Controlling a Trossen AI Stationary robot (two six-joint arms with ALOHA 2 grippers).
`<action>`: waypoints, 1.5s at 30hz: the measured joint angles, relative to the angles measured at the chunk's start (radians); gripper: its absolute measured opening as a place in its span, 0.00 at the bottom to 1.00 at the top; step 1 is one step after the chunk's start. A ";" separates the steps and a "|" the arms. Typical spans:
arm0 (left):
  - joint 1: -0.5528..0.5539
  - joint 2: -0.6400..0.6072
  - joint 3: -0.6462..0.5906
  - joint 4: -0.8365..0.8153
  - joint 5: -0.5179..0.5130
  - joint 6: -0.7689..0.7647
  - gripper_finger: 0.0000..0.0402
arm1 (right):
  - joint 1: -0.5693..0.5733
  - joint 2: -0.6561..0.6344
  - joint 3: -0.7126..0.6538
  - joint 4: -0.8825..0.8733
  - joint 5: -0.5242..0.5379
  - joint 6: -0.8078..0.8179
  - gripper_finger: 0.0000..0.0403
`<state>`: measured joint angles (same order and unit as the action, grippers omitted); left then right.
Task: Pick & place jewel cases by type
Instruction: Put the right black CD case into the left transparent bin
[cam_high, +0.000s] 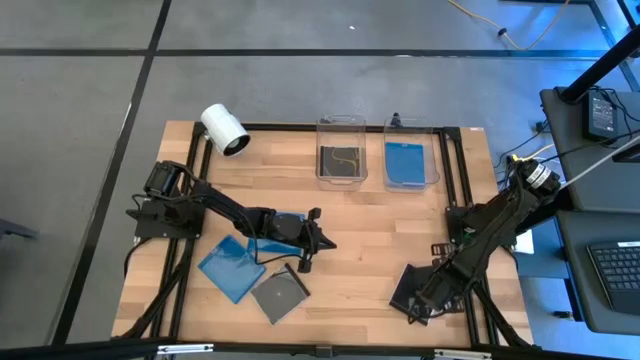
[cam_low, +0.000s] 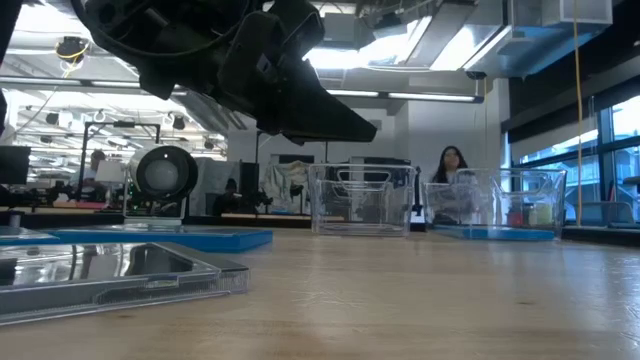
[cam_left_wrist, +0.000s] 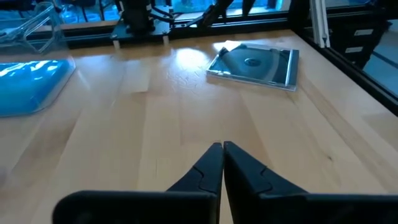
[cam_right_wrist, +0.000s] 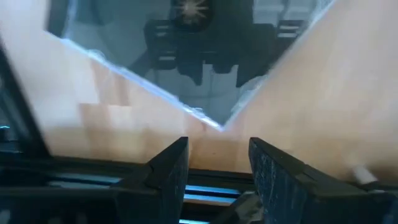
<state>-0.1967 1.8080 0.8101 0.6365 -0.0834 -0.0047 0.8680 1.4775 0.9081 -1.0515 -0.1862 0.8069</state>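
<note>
Writing: none legible on any case, bin or arm in any view.
Jewel cases counted, high view: one blue case (cam_high: 231, 266) and one grey case (cam_high: 279, 294) lie flat and side by side on the table (cam_high: 370, 240) in front of the left arm; one dark case (cam_high: 408, 287) lies by the right arm near the table's front right; one blue case in bin (cam_high: 405, 163); one dark case in bin (cam_high: 339, 162). A further blue patch shows under the left arm's wrist; whether it is a case cannot be told.
Bins: two clear ones at the far edge, side by side, the left bin (cam_high: 341, 127) with dark content, the right bin (cam_high: 437, 158) with blue.
Camera: one white cylinder (cam_high: 224, 129) at the far left corner.
Left gripper (cam_high: 325, 243): fingers pressed together, holding nothing, above bare wood mid-table.
Right gripper (cam_right_wrist: 217, 167): fingers parted to a middling gap, a corner of the dark case lying just ahead of them, not between them.
Low view only: a seated person (cam_low: 450, 165) in the room behind the bins.
Left wrist view only: the dark case's clear hinged lid and disc tray are plain.
Right wrist view only: the glossy case surface mirrors the arm above it.
</note>
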 joint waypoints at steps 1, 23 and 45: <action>0.000 0.000 0.000 0.000 0.002 0.002 0.03 | 0.000 0.000 0.000 -0.012 0.012 0.001 0.43; 0.000 0.000 0.000 -0.006 0.011 -0.006 0.03 | 0.062 0.022 -0.187 0.212 -0.110 0.119 0.43; -0.028 0.201 0.124 0.042 0.059 0.055 0.03 | 0.063 0.020 -0.251 0.308 -0.029 0.248 0.43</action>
<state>-0.2247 2.0094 0.9343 0.6789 -0.0246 0.0507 0.9314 1.4979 0.6571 -0.7436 -0.2150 1.0547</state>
